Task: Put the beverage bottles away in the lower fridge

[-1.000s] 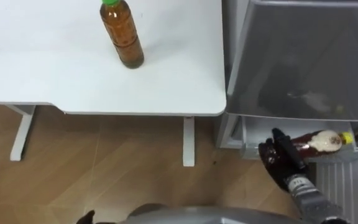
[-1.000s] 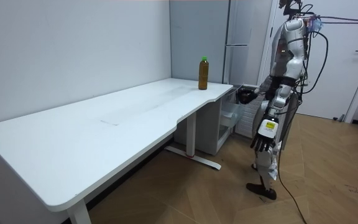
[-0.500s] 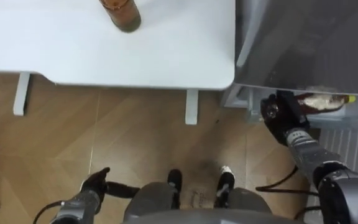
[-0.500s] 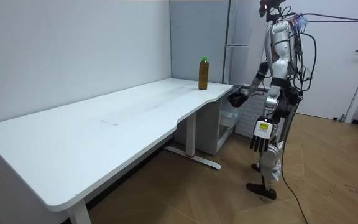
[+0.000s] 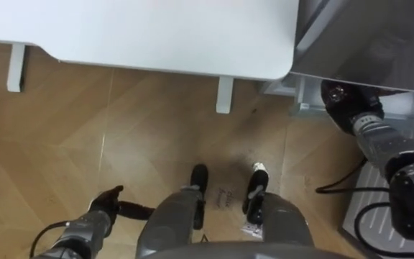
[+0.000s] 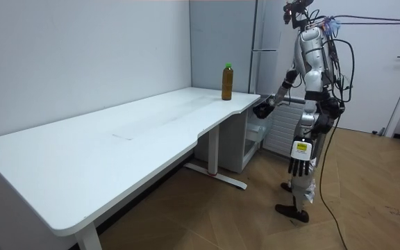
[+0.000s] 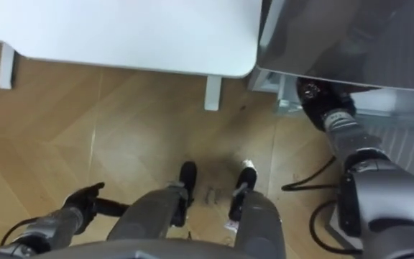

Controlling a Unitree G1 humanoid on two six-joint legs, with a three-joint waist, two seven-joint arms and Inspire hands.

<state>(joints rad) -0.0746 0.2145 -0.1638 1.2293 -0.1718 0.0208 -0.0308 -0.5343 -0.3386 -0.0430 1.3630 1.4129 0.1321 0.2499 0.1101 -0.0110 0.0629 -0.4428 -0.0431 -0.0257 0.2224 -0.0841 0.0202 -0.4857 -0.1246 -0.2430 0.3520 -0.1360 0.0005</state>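
- Here, stands straight on the wood floor (image 5: 121, 129) beside the far end of the white table (image 6: 117, 146), facing the fridge (image 5: 379, 43).
- Reaches the right hand (image 5: 342, 97) forward and low, to the edge of the lower compartment (image 6: 257, 130), just right of the table leg (image 5: 225, 93).
- Keeps that dark hand partly tucked beneath the grey fridge front in both eye views. Closed, but impossible to tell whether holding anything.
- Lets the left hand (image 5: 100, 208) hang at the side, near the body and well apart from table and fridge. Fingers straight and loose, thumb out, holding nothing.
- Shows one drink bottle (image 6: 227, 82) in the room view, upright on the table's far right corner, near the fridge and apart from both hands.
- Looks slim and tall: amber-brown from base to shoulder, topped with a bright green cap, alone on the bare white top.
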